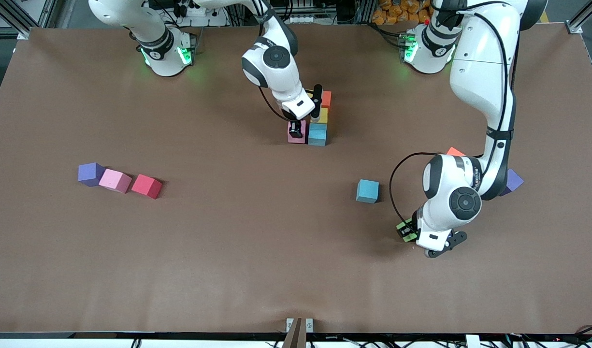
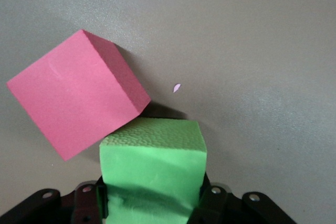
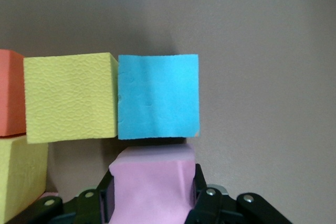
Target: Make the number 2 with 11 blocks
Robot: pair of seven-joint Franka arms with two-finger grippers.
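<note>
Green block (image 2: 152, 166) clamped in left gripper (image 2: 152, 203), pink block (image 3: 152, 182) in right gripper (image 3: 152, 203)

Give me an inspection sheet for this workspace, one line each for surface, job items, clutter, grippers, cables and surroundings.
Surface: brown table, flat, no spills.
Job's things: orange block, yellow block and light blue block in a row mid-table; loose light blue block; pink block and red block toward the right arm's end.
Clutter: purple cube beside the pink block; another purple cube partly hidden by the left arm.
Grippers: left gripper shut on green block; right gripper shut on held pink block, beside the row.
Cables: black cable looping off the left wrist.
Surroundings: metal frame at the table's corners.
</note>
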